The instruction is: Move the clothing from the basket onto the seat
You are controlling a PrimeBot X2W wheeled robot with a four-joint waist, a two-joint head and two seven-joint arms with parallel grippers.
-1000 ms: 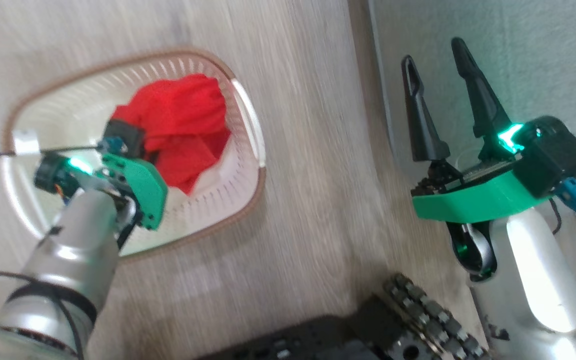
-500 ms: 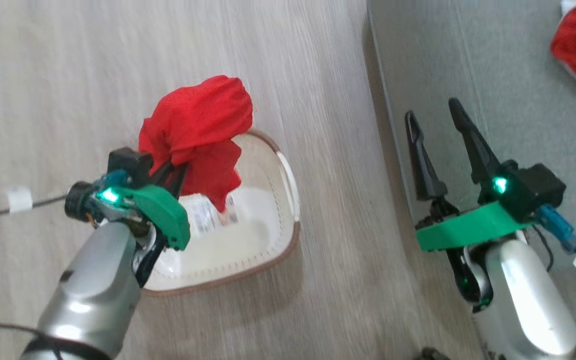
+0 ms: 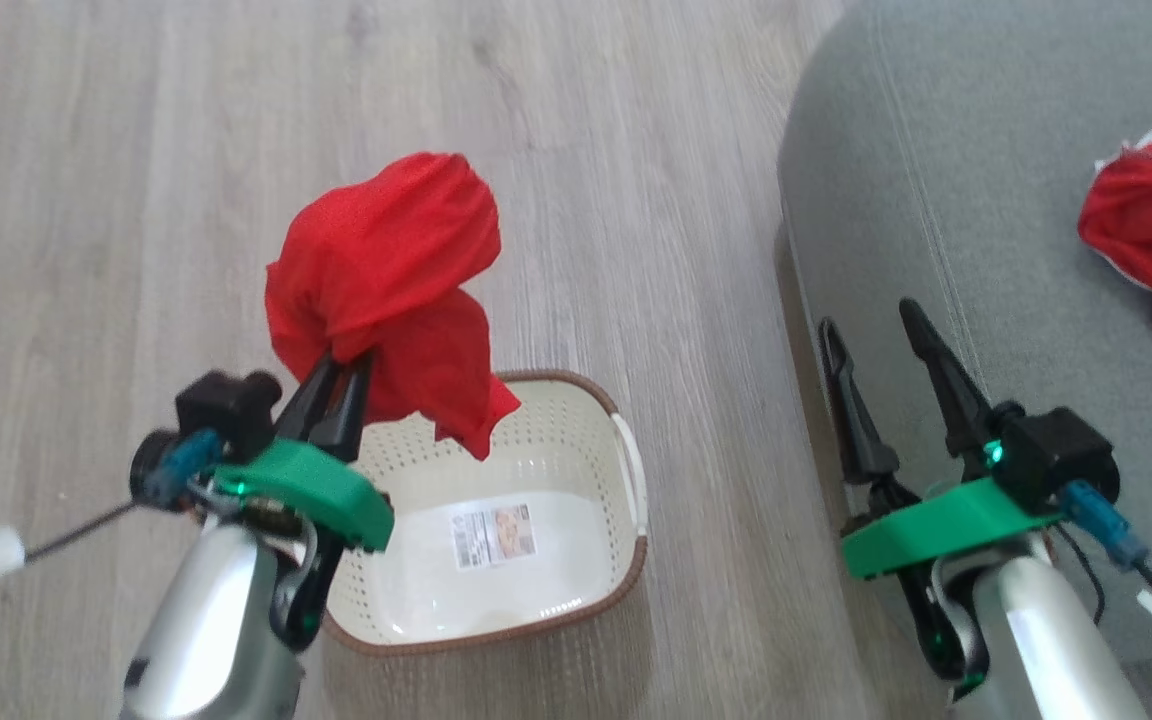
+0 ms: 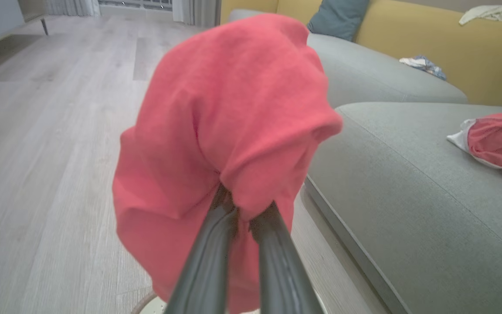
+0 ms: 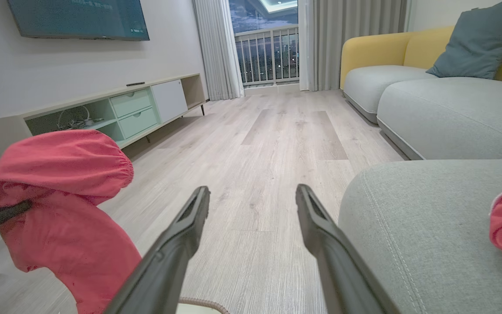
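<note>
A: How far along is the job?

B: About halfway, I'd judge. One red garment point(image 3: 1151, 235) lies on the grey seat point(image 3: 936, 200). A second garment point(image 3: 386, 270) hangs above the basket point(image 3: 536, 440), pinched tight in the left gripper point(image 3: 344, 365). It has not yet reached the seat.

A: And the count?

B: Two garments, one seat, and one basket holding just a label point(image 3: 492, 535). Two grippers. The right gripper point(image 3: 866, 318) is spread and holds nothing, at the seat's edge.

Bright red clothing point(image 3: 386, 260), cream basket point(image 3: 566, 440) — brown-rimmed, grey-green seat point(image 3: 936, 200), pale wood-grain floor point(image 3: 136, 200)
</note>
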